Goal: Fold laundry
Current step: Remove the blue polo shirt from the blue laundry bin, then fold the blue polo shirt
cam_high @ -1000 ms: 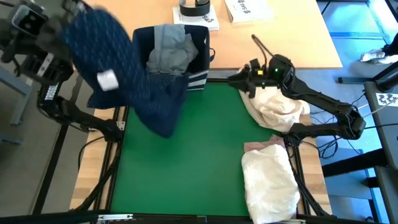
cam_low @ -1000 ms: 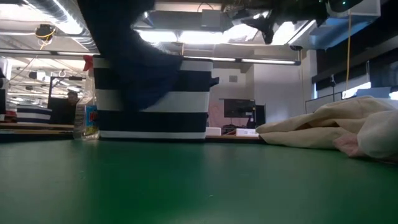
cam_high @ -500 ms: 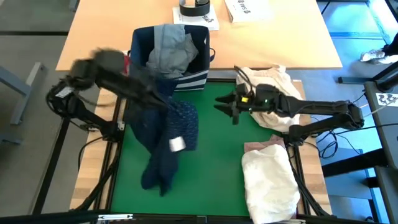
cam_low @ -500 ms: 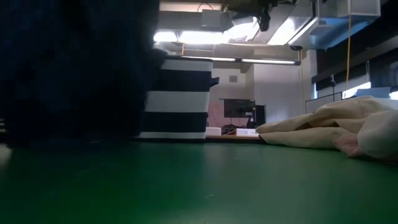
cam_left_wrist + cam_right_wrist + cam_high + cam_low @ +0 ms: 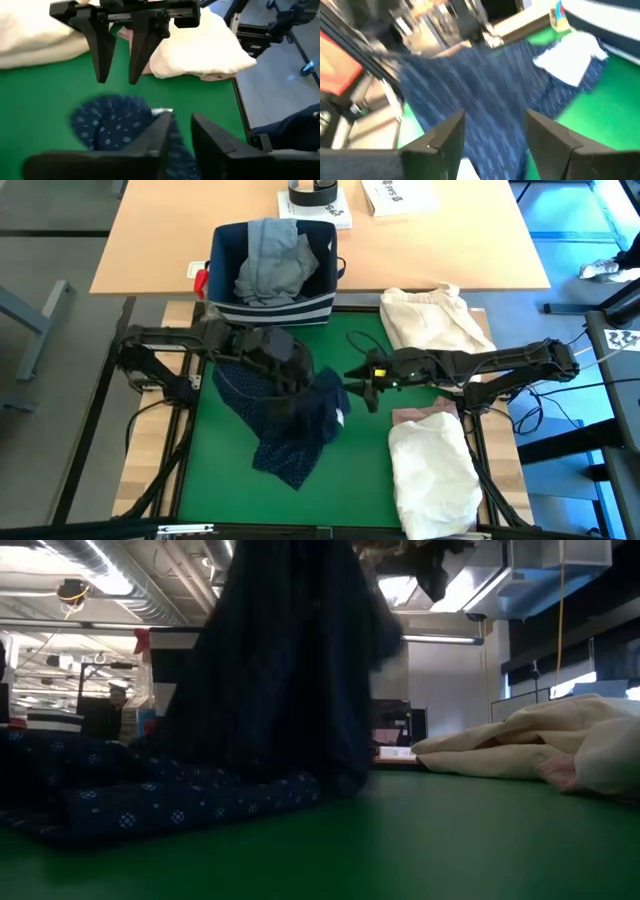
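The navy white-dotted shirt (image 5: 290, 435) lies in a crumpled heap on the green mat (image 5: 350, 480). In the low view part of it (image 5: 290, 650) still rises as a dark column above the folds on the mat (image 5: 150, 800). My left gripper (image 5: 303, 385) is over the heap, fingers apart (image 5: 182, 135). My right gripper (image 5: 352, 380) stands open just right of the heap, nothing between its fingers (image 5: 117, 75). Light grey jeans (image 5: 270, 260) sit in the bin. A white shirt (image 5: 430, 475) lies on a pale pink top (image 5: 425, 418). My left gripper slants down over the top of the shirt's heap. Navy cloth (image 5: 150, 137) lies along one finger and under the gap. I cannot tell whether the fingers still touch it. The shirt's lower folds rest on the mat.
The navy striped bin (image 5: 315, 310) stands at the mat's far edge. A cream-beige bundle (image 5: 430, 320) lies at the far right. The mat's near middle is bare green. A wooden table (image 5: 450, 240) with boxes lies beyond.
My left gripper has swung from high at the far left, beside the bin, down toward the mat's middle, tipping downward. The shirt, hanging in the air a second ago, now lies heaped on the mat. My right gripper has moved from over the cream bundle leftward to the shirt.
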